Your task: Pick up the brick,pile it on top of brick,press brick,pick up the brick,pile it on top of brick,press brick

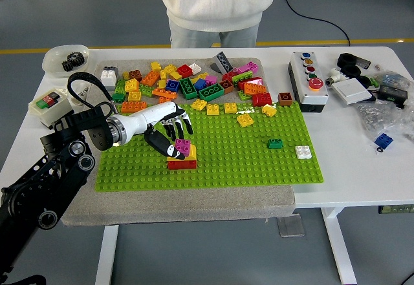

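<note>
A small stack stands on the green baseplate: a pink brick on a yellow brick on a red brick. My left hand hovers at the stack's left side, thumb against the pink brick and the other fingers spread above and behind it. It grips nothing. A heap of loose bricks lies along the plate's far edge. A small green brick and a white brick sit alone at the right of the plate. The right arm is out of view.
A person in a white top stands at the far side, hands unseen. A grey button box sits right of the plate, a white switch box at the left, a bowl with gears at the far left, clutter at the right.
</note>
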Controlling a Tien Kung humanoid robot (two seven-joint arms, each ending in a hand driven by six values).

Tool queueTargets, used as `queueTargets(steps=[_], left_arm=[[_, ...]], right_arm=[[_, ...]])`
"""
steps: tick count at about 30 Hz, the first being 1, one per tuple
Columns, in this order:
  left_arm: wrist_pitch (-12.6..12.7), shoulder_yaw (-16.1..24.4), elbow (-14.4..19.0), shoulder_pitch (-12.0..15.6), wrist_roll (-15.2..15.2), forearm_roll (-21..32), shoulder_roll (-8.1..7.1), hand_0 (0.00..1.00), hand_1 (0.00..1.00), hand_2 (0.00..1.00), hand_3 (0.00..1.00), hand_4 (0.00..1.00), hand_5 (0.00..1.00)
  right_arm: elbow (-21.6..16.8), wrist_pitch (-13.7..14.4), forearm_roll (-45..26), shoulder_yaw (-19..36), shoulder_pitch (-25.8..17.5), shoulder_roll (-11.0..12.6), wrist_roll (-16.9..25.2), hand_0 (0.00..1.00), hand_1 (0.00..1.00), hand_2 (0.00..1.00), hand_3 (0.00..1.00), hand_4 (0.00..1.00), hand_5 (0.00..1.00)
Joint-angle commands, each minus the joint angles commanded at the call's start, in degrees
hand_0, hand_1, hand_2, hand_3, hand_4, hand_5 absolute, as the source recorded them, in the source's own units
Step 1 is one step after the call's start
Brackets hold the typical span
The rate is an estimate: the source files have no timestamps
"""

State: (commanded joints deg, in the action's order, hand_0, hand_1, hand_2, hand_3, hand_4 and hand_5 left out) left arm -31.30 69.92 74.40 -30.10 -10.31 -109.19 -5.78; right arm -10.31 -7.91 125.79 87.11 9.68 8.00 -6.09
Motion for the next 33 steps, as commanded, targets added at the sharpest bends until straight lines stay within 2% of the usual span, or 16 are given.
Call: queueTargets(steps=[2, 3, 8, 9, 33], left_arm=[[0.0, 0.0, 0.0, 0.0, 0.0, 0.0, 0.0, 0.453, 0.417, 0.439, 0.508, 0.998, 0.002], [0.0, 0.0, 0.0, 0.0, 0.0, 0.0, 0.0, 0.44, 0.418, 0.438, 0.497, 0.998, 0.1], [0.2, 0.0, -0.1, -0.1, 0.0, 0.1, 0.03, 0.44, 0.418, 0.438, 0.497, 0.998, 0.1], [0.2, 0.0, -0.1, -0.1, 0.0, 0.1, 0.04, 0.425, 0.418, 0.435, 0.487, 0.998, 0.19], [0.3, 0.2, -0.7, -0.1, 0.2, -0.5, 0.04, 0.424, 0.42, 0.436, 0.483, 0.998, 0.209]], right_arm=[[0.0, 0.0, 0.0, 0.0, 0.0, 0.0, 0.0, 0.74, 0.645, 0.713, 0.59, 0.803, 0.372], [0.0, 0.0, 0.0, 0.0, 0.0, 0.0, 0.0, 0.74, 0.646, 0.713, 0.59, 0.802, 0.372], [0.0, 0.0, 0.0, 0.0, 0.1, 0.0, 0.0, 0.74, 0.646, 0.713, 0.59, 0.802, 0.372], [0.0, 0.0, -0.1, 0.0, 0.1, 0.0, 0.0, 0.74, 0.646, 0.713, 0.589, 0.802, 0.371], [0.0, -0.1, 0.1, 0.0, 0.1, 0.0, 0.1, 0.74, 0.646, 0.711, 0.588, 0.804, 0.371]])
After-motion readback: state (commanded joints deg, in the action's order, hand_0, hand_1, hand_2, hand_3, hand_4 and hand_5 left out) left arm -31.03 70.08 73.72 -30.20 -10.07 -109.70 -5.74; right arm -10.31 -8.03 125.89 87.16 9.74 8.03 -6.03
